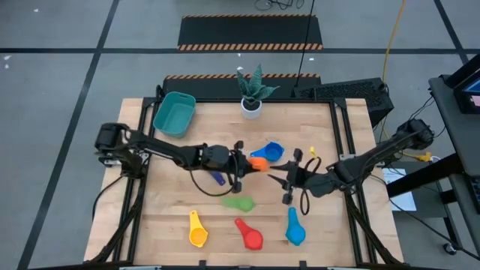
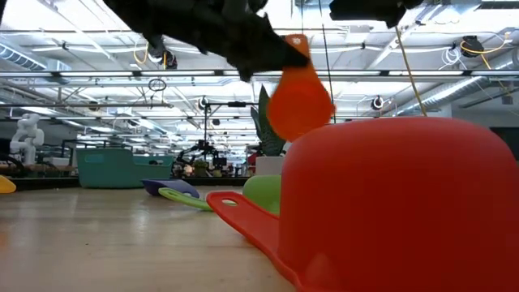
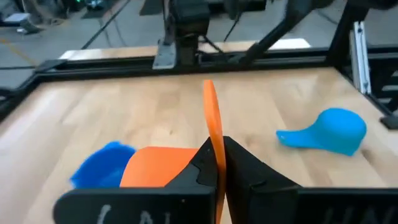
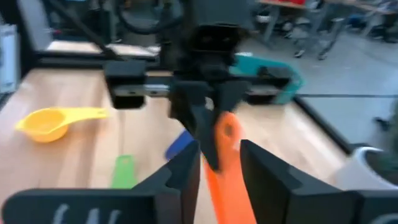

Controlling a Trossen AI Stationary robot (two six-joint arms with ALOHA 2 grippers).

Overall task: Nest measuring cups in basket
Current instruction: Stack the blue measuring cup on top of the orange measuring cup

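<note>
Midair, left gripper [image 3: 219, 168] clamps orange cup [image 1: 258, 163]; right gripper [image 4: 219, 163] fingers parted beside it; basket [image 1: 174, 114] empty, other cups unnested.

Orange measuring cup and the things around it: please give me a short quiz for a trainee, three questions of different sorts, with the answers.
1. True or false: the left hand is shut on the handle of the orange cup, and the right hand is open with nothing between its fingers.
2. How many cups lie in the basket? A) none B) two C) seven
3. In the high view, which colour of cup lies between the yellow cup and the light blue cup near the table's front edge?

Key: 1 true; 2 A; 3 red.
</note>
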